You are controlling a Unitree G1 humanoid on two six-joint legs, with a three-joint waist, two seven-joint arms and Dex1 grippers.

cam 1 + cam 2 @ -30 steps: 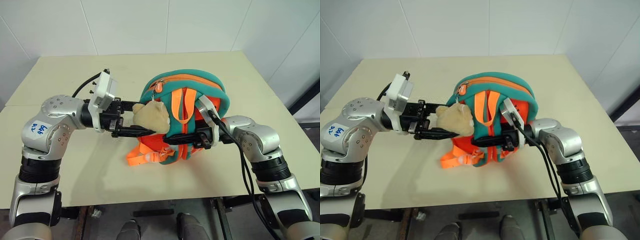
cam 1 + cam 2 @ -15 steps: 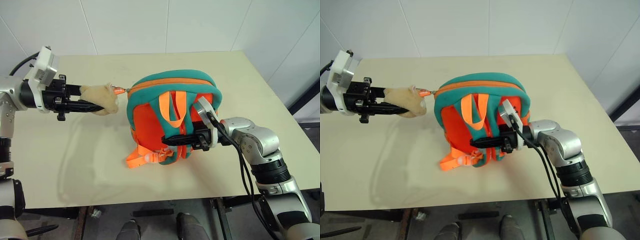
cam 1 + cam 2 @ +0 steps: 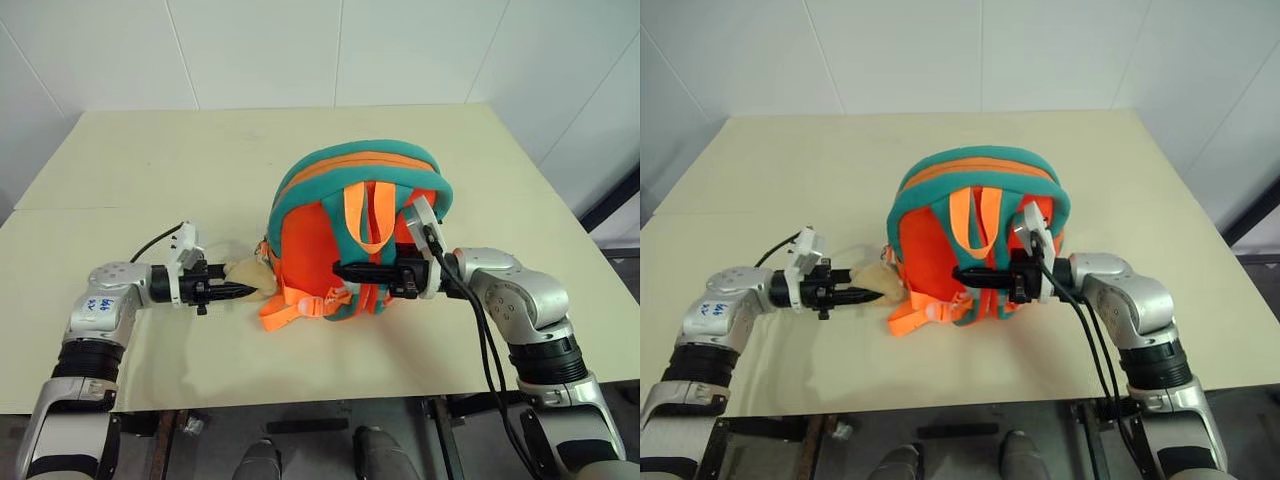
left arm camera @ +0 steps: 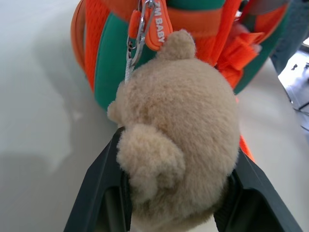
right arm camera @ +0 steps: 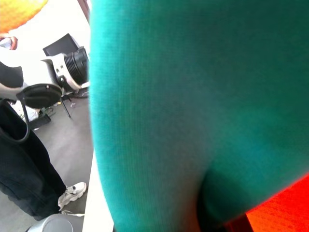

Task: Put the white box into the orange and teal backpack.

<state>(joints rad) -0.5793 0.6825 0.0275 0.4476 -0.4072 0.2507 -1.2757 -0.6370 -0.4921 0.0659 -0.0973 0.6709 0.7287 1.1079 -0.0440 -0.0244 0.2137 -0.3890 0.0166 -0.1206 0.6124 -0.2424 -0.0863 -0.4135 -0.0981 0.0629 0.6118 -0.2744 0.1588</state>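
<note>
Both fingers sets stay clenched: left (image 3: 243, 290) lowered bear charm (image 4: 178, 140); right (image 3: 345, 270) grips backpack (image 3: 310, 230).

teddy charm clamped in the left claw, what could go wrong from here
The left claw is shut on the teddy charm, which hangs from a zipper pull by a thin metal clip; a hard pull might strain the clip. The orange and teal backpack stands upright, steadied by the right claw on its strap; a sideways tug could tip it.

Backpack standing mid-table

I'm seeing the backpack (image 3: 355, 235) sitting centrally on the table (image 3: 150, 150), its bear charm (image 3: 248, 277) lying at its left, the right gripper (image 3: 345, 270) reaching across its front.
</note>
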